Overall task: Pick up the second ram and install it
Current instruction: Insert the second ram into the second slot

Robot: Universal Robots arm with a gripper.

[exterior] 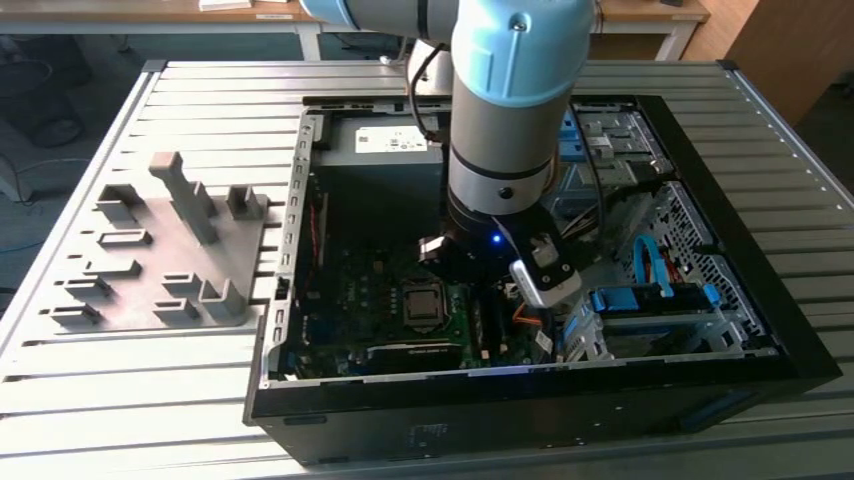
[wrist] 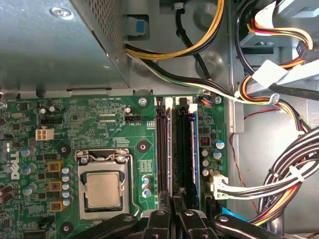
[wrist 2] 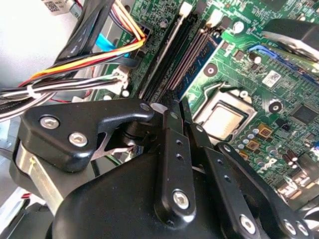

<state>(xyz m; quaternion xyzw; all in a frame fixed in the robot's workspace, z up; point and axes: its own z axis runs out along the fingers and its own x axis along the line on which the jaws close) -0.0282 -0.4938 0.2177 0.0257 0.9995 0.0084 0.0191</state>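
My gripper (wrist: 173,195) is low inside the open computer case (exterior: 747,375), over the memory slots (wrist: 162,149) beside the processor socket (wrist: 102,189). The second ram (wrist: 181,149) is a long dark stick standing on edge in a slot. It runs out from between my fingertips, which are pressed close together on its near end. In the second wrist view the fingers (wrist 2: 169,144) meet above the same dark stick (wrist 2: 160,64). Another stick with a bluish face (wrist: 192,149) stands in the neighbouring slot. In the exterior view the gripper hides only the far ends of the slots.
Bundles of coloured and black cables (wrist: 279,174) run close beside the slots. The metal power supply box (wrist: 55,50) lies beyond the motherboard. On the slatted table a grey slotted holder block (exterior: 174,250) stands at the exterior view's left of the case.
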